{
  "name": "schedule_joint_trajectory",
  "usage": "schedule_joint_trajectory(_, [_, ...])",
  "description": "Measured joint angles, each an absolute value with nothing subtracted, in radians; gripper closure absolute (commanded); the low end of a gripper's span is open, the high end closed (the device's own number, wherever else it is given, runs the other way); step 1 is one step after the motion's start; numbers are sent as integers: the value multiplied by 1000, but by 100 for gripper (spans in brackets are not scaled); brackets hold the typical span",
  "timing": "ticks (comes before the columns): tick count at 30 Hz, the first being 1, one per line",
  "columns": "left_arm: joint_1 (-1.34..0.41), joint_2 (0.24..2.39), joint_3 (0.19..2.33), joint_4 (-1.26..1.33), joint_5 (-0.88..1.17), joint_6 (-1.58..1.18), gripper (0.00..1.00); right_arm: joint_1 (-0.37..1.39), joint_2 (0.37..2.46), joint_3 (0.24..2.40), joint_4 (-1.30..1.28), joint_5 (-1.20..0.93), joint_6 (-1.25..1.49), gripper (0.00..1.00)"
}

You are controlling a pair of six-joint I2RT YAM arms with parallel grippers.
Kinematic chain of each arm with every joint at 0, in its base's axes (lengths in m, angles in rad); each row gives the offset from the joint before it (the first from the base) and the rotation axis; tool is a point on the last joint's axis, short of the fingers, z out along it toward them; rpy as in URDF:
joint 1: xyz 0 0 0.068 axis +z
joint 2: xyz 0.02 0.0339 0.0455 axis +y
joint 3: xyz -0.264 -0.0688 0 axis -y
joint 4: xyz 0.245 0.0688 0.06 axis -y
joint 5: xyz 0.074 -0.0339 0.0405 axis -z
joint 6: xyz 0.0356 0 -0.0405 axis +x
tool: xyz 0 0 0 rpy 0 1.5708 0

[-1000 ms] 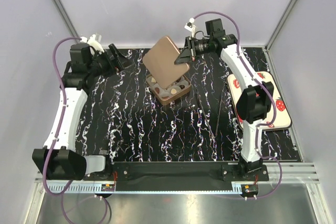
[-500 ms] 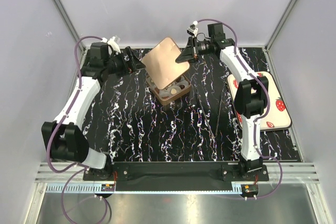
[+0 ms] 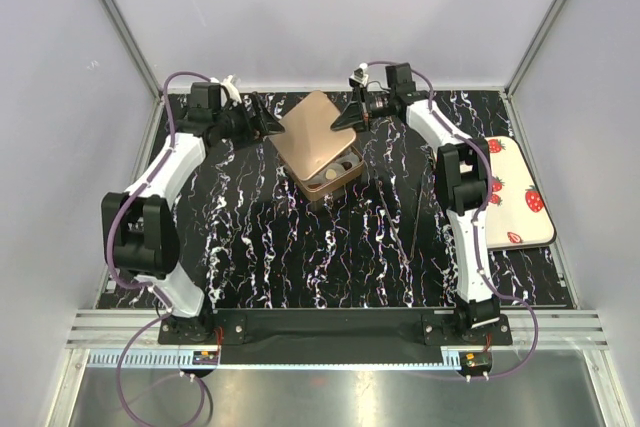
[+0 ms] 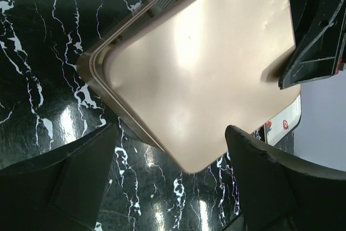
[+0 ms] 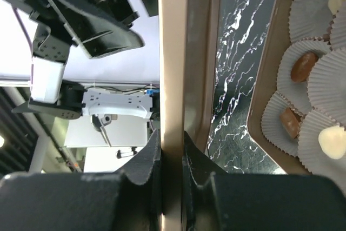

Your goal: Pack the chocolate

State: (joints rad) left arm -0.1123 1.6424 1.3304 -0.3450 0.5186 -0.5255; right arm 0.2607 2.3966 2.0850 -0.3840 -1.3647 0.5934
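Observation:
A tan tin box (image 3: 322,190) stands at the back middle of the black marbled table. Pieces of chocolate (image 5: 304,66) lie in white paper cups inside it, two brown and two pale (image 5: 331,140). Its tan lid (image 3: 312,132) is tilted low over the box and hides most of it. My right gripper (image 5: 172,139) is shut on the lid's (image 5: 173,52) far-right edge (image 3: 350,115). My left gripper (image 4: 172,133) is open, and the lid's left corner (image 4: 200,79) sits between its fingers without touching them. From above, that gripper (image 3: 262,119) is at the lid's left side.
A white tray (image 3: 515,172) with red strawberry prints lies at the table's right edge, partly under the right arm. The enclosure's back wall stands close behind both grippers.
The right gripper has lowered the lid somewhat, but it is still tilted over the box. The left gripper has moved right, up to the lid's left corner.

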Motion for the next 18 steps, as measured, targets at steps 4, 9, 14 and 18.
schedule_joint_trajectory(4, [-112,1713,1371,-343,527,-525,13,259,2408,2034,-242,-1404,698,100])
schedule_joint_trajectory(9, [-112,1776,1406,-342,530,-525,14,247,2428,1922,78,-1442,965,100])
schedule_joint_trajectory(14, [-112,1808,1414,-337,531,-527,14,231,2524,1876,635,-1462,1429,100])
schedule_joint_trajectory(18, [-113,1821,1414,-318,535,-534,15,224,2589,1876,879,-1467,1651,100])
